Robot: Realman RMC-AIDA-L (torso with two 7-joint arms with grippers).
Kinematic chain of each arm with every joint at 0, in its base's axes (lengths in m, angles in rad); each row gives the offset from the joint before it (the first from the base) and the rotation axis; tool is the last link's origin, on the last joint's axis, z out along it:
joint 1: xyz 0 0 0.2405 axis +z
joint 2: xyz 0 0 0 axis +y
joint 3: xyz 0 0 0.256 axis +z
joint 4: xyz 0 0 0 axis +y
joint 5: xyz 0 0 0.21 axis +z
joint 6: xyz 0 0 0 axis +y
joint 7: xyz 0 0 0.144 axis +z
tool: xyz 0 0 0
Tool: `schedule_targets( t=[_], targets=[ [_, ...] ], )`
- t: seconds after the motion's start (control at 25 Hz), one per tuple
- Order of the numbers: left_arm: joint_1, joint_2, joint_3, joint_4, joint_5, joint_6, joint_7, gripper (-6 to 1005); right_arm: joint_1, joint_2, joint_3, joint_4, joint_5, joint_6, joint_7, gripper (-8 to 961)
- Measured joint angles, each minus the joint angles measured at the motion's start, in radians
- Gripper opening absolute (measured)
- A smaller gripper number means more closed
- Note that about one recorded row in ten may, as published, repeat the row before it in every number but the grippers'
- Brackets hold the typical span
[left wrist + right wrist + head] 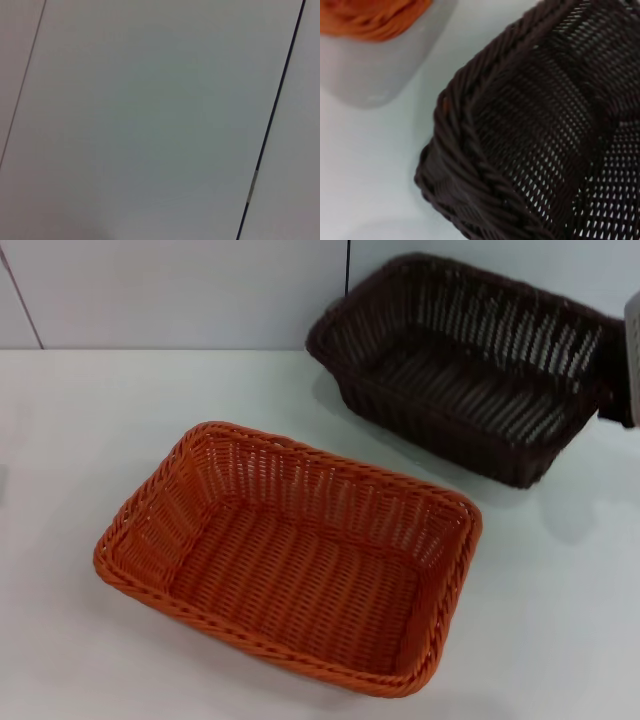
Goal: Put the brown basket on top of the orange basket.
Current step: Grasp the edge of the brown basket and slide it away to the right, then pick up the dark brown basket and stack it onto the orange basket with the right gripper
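Observation:
The orange basket (300,580) sits empty on the white table at front centre. The brown basket (460,370) is at the back right, tilted and raised off the table, with its shadow below it. My right gripper (628,360) shows at the right edge, gripping that basket's right end. In the right wrist view the brown basket's braided rim and open weave (530,130) fill the picture, and the orange basket (375,17) shows farther off. My left gripper is out of view.
The white table (80,420) stretches around both baskets. A white panelled wall (150,290) with a dark seam (348,270) stands close behind the brown basket. The left wrist view shows only a white panel with a dark seam (275,115).

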Motion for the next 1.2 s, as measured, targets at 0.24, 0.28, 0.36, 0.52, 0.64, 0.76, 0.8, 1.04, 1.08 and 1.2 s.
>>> schedule_targets(
  t=[0.24,0.28,0.36,0.52,0.64,0.76,0.8,1.04,1.08,1.2],
  targets=[
    [0.001,0.003,0.002,-0.003,0.0,0.0,0.0,764,-0.006,0.001,-0.006,-0.131,0.042,-0.009,0.036,251],
    [0.003,0.003,0.001,-0.004,0.0,0.0,0.0,764,-0.008,0.001,-0.006,-0.161,0.059,-0.011,0.04,251],
    [0.007,0.004,-0.002,-0.009,0.002,0.0,0.0,764,-0.011,0.0,-0.009,-0.213,0.095,-0.022,0.043,251],
    [0.023,0.013,-0.01,-0.029,0.003,0.0,0.001,764,-0.014,0.0,-0.057,-0.285,0.13,-0.058,0.08,250],
    [0.03,0.022,-0.027,-0.038,0.003,0.001,0.007,764,-0.014,0.0,-0.126,-0.314,0.135,-0.071,0.124,250],
    [0.033,0.027,-0.033,-0.042,0.003,0.002,0.008,764,-0.017,0.002,-0.198,-0.33,0.137,-0.086,0.157,249],
    [0.033,0.027,-0.033,-0.042,0.003,0.002,0.008,765,-0.017,0.002,-0.216,-0.334,0.137,-0.087,0.166,248],
    [0.04,0.035,-0.034,-0.05,0.002,0.003,0.008,765,-0.015,0.002,-0.25,-0.417,0.176,-0.13,0.187,242],
    [0.04,0.034,-0.035,-0.046,0.002,0.003,0.009,765,-0.013,0.001,-0.249,-0.434,0.191,-0.147,0.191,241],
    [0.04,0.032,-0.035,-0.045,0.002,0.003,0.009,765,-0.015,0.001,-0.255,-0.476,0.227,-0.197,0.203,239]
  ],
)
